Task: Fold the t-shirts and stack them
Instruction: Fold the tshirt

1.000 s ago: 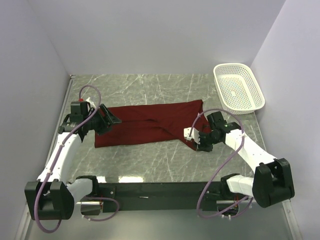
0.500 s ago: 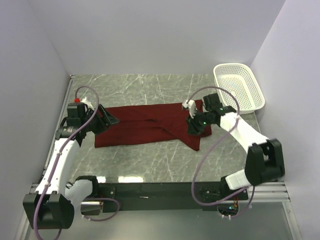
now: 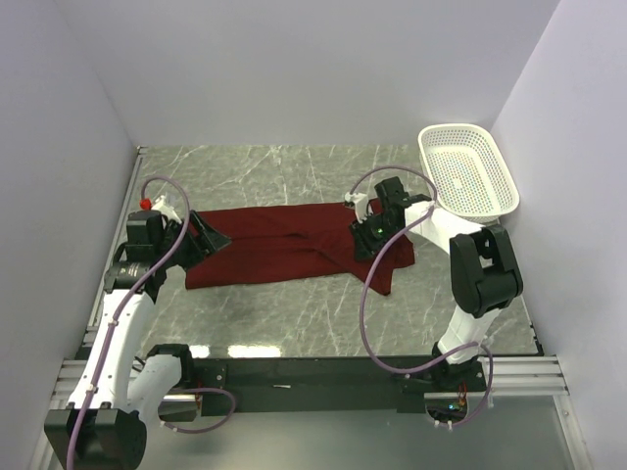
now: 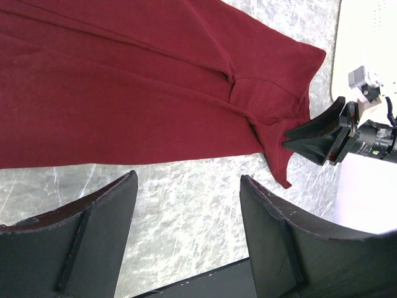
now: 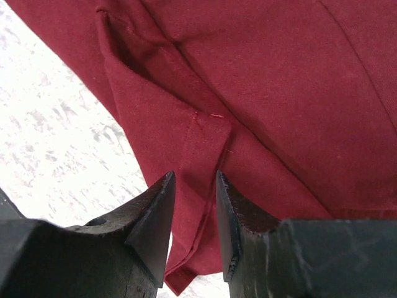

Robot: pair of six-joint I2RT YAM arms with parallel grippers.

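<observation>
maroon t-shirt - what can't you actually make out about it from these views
- Left end: in the top view the left gripper covers part of the t-shirt's edge there.
- Right end: same view, the right gripper sits over the sleeve area.
- Contact: right wrist view does not show whether its fingertips touch the cloth.
- Collar: shows in no view, perhaps folded under.
- Full outline: both wrist views cut the cloth off at frame edges.

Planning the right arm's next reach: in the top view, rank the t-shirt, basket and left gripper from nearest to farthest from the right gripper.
1. The t-shirt, directly under the right gripper, at the shirt's right end.
2. The basket, farther back, in the far right corner.
3. The left gripper, at the shirt's opposite, left end.
</observation>
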